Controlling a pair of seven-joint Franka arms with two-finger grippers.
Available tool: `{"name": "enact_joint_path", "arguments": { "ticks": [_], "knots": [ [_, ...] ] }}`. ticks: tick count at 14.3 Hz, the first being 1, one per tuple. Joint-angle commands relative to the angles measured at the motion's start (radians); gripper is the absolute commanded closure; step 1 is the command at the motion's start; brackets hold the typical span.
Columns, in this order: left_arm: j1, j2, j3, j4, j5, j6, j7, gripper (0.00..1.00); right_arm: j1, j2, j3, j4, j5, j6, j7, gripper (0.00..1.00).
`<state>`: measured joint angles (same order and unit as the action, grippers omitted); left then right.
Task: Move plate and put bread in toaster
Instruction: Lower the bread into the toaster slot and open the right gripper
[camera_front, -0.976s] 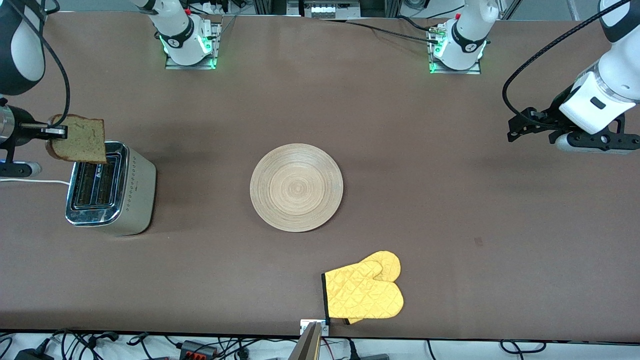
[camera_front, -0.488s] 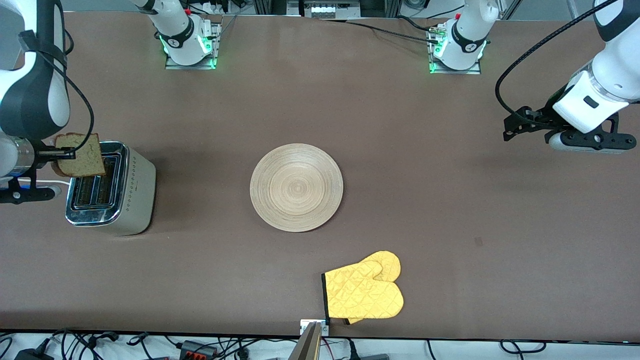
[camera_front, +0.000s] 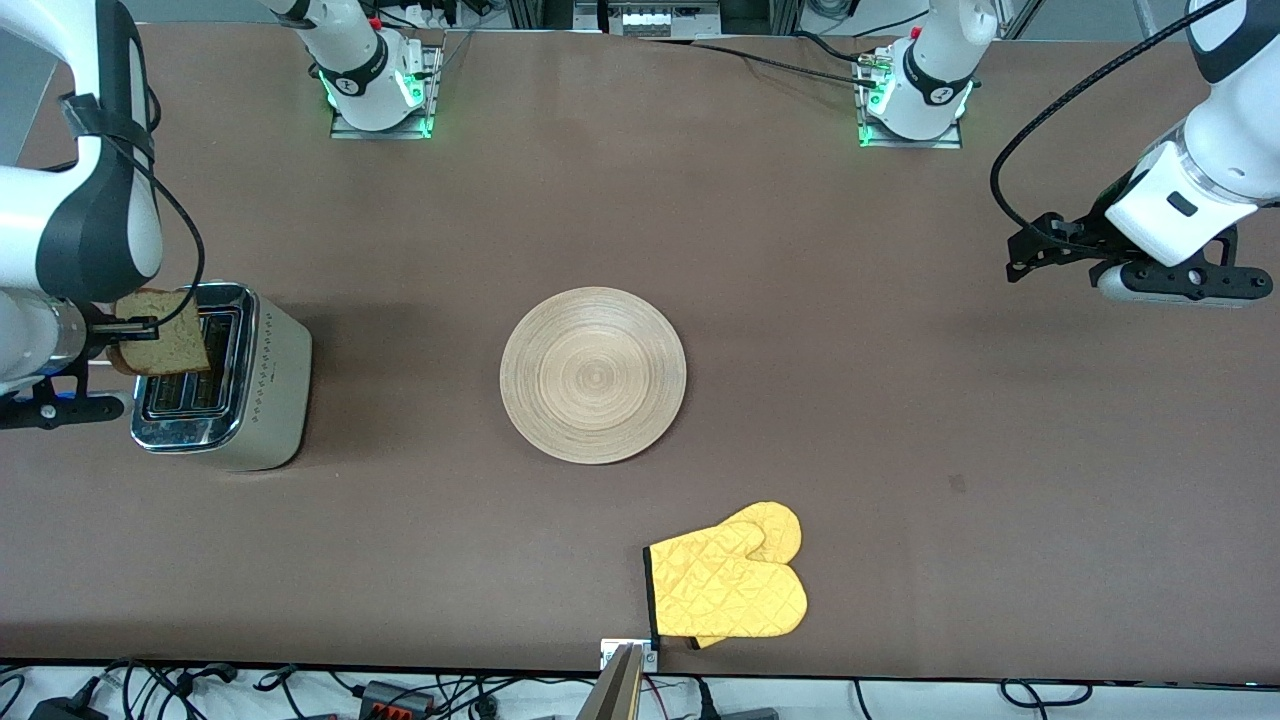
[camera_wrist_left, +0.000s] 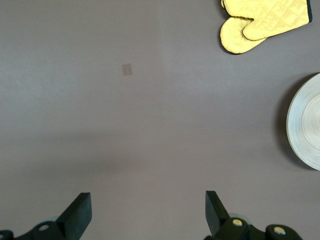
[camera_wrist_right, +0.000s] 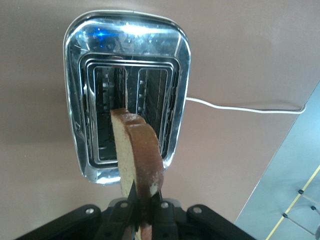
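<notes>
The right gripper (camera_front: 135, 325) pinches the bread (camera_front: 165, 335) on edge, upright over the toaster (camera_front: 265, 385), which stands at the right arm's end of the table. The left gripper (camera_wrist_left: 147, 212) waits with fingers spread above bare table (camera_front: 900, 400) at the left arm's end. The plate (camera_front: 593, 375) lies mid-table; a yellow mitt (camera_front: 728, 585) lies nearer the front camera.

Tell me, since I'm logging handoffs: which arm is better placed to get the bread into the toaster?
The right arm. The right gripper is shut on the bread, held upright over the toaster. The left gripper hangs open over bare table at the left arm's end.
</notes>
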<state>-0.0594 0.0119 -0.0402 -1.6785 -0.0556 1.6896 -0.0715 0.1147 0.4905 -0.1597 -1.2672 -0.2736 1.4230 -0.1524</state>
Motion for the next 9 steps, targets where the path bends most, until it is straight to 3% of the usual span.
{"name": "enact_joint_path", "arguments": {
  "ticks": [1, 9],
  "knots": [
    [0.003, -0.01, -0.006, -0.004, 0.023, -0.005, 0.006, 0.0, 0.005, 0.031, 0.003, 0.029, -0.019, 0.02, -0.006, 1.0],
    [0.003, -0.01, -0.009, -0.004, 0.023, -0.005, 0.006, 0.0, 0.008, 0.086, 0.009, 0.035, 0.013, 0.103, 0.063, 1.0]
  ]
}}
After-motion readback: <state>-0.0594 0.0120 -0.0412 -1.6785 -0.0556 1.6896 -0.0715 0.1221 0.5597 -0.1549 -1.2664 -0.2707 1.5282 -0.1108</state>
